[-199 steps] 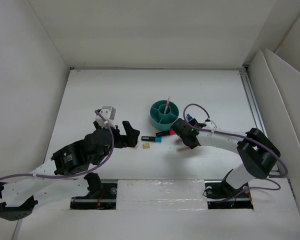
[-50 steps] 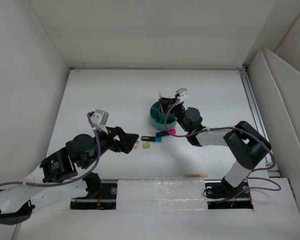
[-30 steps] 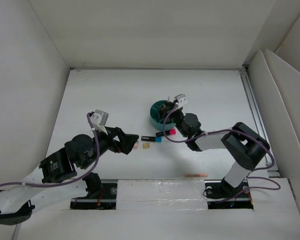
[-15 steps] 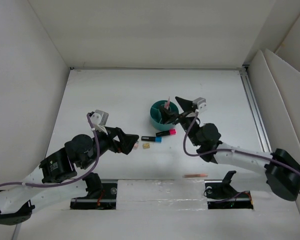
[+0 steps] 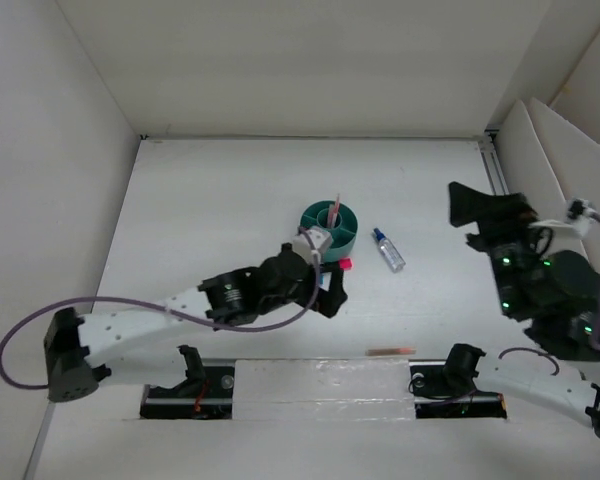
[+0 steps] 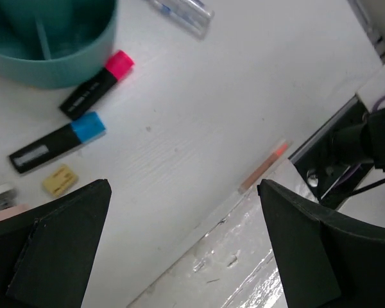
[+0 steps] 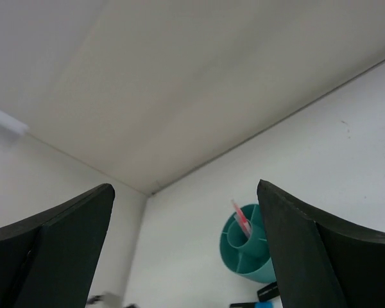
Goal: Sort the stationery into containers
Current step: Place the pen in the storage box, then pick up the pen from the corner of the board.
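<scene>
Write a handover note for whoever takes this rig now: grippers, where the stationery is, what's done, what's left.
Left gripper: open, empty, hovering over loose items beside the organizer.
Right gripper: open, empty, raised at the far right.
Done: two pink pens stand in the organizer's centre cup.
Left, all on the table: pink-end marker, blue-end marker, tan block, eraser, bottle right of the organizer, thin pen near the front edge.
</scene>
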You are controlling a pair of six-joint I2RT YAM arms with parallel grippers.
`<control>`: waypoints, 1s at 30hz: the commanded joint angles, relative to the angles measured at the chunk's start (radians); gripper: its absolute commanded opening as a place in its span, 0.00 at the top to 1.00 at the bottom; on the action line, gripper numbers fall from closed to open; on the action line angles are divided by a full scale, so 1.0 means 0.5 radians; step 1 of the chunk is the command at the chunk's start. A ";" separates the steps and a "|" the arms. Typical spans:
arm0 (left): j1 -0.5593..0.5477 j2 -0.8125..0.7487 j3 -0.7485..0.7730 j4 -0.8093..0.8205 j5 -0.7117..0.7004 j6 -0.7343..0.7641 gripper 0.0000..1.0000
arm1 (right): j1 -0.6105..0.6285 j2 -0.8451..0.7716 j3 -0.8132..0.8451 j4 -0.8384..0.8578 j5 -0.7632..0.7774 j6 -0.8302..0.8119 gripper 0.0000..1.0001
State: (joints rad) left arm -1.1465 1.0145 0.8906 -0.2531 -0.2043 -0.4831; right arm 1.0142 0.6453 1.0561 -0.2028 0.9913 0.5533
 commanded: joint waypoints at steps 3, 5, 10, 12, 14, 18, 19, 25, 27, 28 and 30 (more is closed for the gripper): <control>-0.332 0.544 0.062 0.537 0.224 0.214 0.00 | 0.012 -0.204 0.354 -0.977 -0.003 0.360 0.01; -0.514 0.865 0.258 0.537 0.145 0.318 0.00 | 0.012 -0.223 0.440 -1.061 -0.071 0.336 0.01; -0.572 1.290 0.547 0.494 0.145 0.494 0.00 | 0.012 -0.311 0.483 -1.184 -0.191 0.335 0.01; -0.572 1.345 0.566 0.515 0.163 0.512 0.00 | 0.012 -0.367 0.462 -1.202 -0.209 0.335 0.01; -0.572 1.373 0.566 0.540 0.190 0.512 0.00 | 0.012 -0.440 0.462 -1.202 -0.237 0.317 0.01; -0.572 1.413 0.544 0.561 0.316 0.558 0.00 | 0.012 -0.505 0.462 -1.239 -0.280 0.298 0.01; -0.572 1.437 0.544 0.561 0.317 0.558 0.00 | 0.012 -0.523 0.462 -1.239 -0.298 0.298 0.01; -0.572 1.563 0.563 0.561 0.225 0.598 0.00 | 0.012 -0.597 0.379 -1.190 -0.384 0.280 0.01; -0.591 1.588 0.584 0.543 0.224 0.619 0.01 | 0.012 -0.597 0.357 -1.190 -0.384 0.280 0.01; -0.591 1.612 0.584 0.543 0.200 0.620 0.01 | 0.012 -0.597 0.357 -1.172 -0.384 0.280 0.01; -0.591 1.658 0.609 0.543 0.176 0.638 0.04 | 0.012 -0.597 0.333 -1.153 -0.384 0.280 0.01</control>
State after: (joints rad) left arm -1.4342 1.8366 1.1427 0.0101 -0.0902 -0.1925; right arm 1.0153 0.3470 1.2327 -0.8009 0.8223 0.7109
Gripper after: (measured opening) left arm 0.971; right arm 0.992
